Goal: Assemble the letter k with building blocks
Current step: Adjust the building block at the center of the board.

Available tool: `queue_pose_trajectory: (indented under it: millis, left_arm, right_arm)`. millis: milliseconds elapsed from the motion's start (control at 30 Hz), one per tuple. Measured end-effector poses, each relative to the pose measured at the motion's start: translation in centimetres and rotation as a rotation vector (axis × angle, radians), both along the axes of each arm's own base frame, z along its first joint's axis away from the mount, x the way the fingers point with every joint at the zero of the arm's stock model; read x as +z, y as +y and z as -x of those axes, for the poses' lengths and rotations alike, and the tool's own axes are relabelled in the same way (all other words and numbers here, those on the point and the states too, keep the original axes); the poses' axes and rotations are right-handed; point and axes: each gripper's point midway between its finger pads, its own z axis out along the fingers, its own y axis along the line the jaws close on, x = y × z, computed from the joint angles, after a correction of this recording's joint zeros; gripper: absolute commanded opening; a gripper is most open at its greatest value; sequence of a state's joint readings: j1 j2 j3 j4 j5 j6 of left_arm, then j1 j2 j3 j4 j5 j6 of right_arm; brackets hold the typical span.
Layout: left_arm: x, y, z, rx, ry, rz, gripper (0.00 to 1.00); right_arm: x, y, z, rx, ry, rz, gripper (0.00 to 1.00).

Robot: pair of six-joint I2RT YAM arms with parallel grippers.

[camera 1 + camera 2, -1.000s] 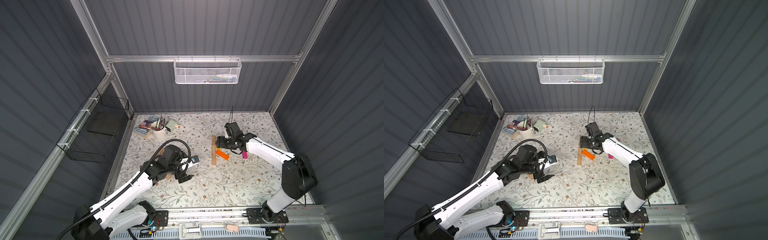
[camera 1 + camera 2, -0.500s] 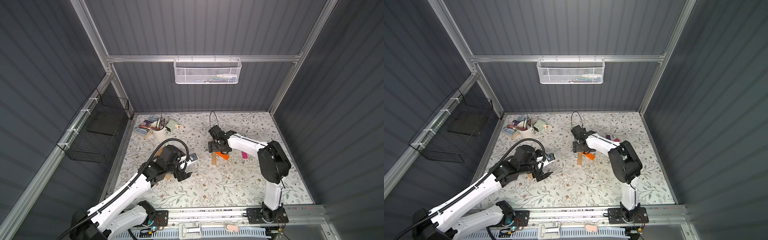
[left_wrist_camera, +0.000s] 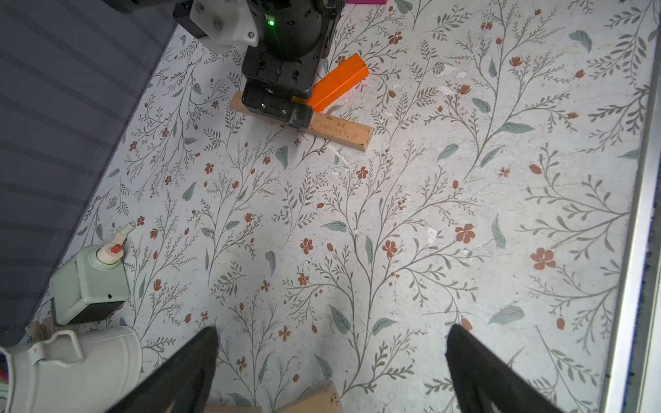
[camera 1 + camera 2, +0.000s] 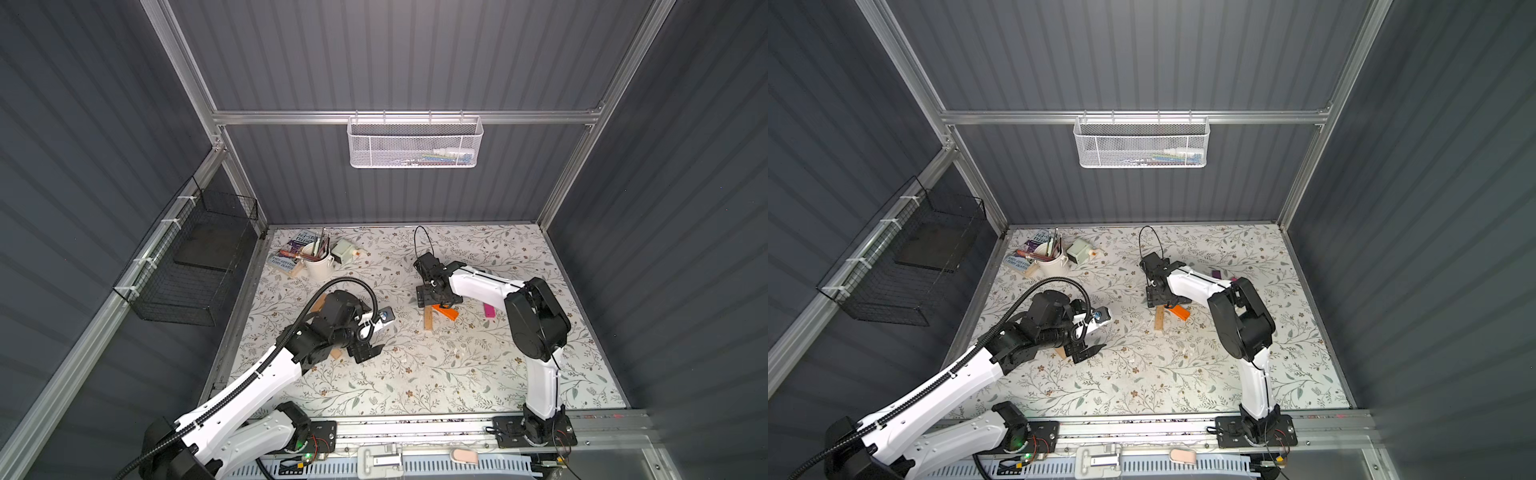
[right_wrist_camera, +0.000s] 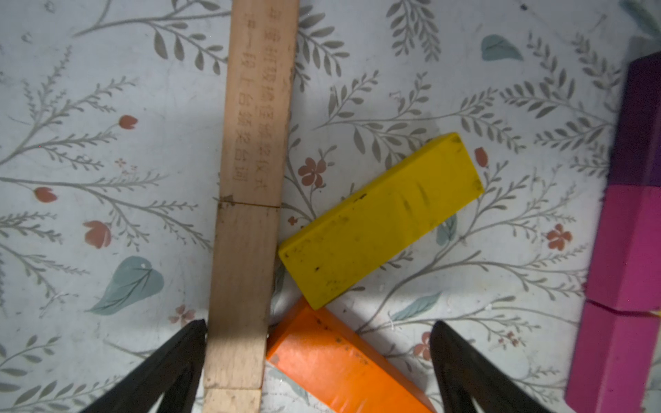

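Observation:
Tan building blocks (image 5: 250, 178) lie end to end in a straight line on the floral table. A yellow block (image 5: 382, 218) and an orange block (image 5: 339, 364) slant away from that line, their near ends meeting beside it. My right gripper (image 5: 319, 323) hovers open over that junction, holding nothing. In both top views it (image 4: 434, 297) hides the yellow block; the orange block (image 4: 445, 311) and a tan block (image 4: 428, 322) show. My left gripper (image 3: 332, 328) is open and empty, well above the table at front left (image 4: 365, 351), with loose tan blocks (image 3: 314, 398) under it.
Pink blocks (image 5: 629, 250) and a purple block (image 5: 640, 118) lie in a row to the right of the figure. A white cup of brushes (image 4: 318, 262), books (image 4: 291, 253) and a small green device (image 4: 345, 251) stand at the back left.
My right arm has folded up, its gripper has come down over the yellow and orange blocks, and its jaws have opened wider. The left gripper has barely moved.

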State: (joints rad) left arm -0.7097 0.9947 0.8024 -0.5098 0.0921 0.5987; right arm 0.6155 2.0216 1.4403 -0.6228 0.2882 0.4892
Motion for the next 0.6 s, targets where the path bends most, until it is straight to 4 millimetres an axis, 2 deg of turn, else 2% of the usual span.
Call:
queue_pose_trajectory:
  millis: [400, 500, 600]
  left_arm:
    - [0.0, 0.0, 0.0, 0.001, 0.000, 0.000, 1.00]
    - [-0.1, 0.1, -0.3, 0.018, -0.006, 0.000, 1.00]
    - [-0.1, 0.3, -0.8, 0.060, -0.016, 0.006, 1.00]
  right_arm:
    - [0.4, 0.7, 0.0, 0.009, -0.002, -0.038, 0.98]
    - [2.0, 1.1, 0.0, 0.016, -0.033, -0.086, 0.98]
    - [5.4, 1.2, 0.1, 0.021, -0.105, -0.148, 0.99]
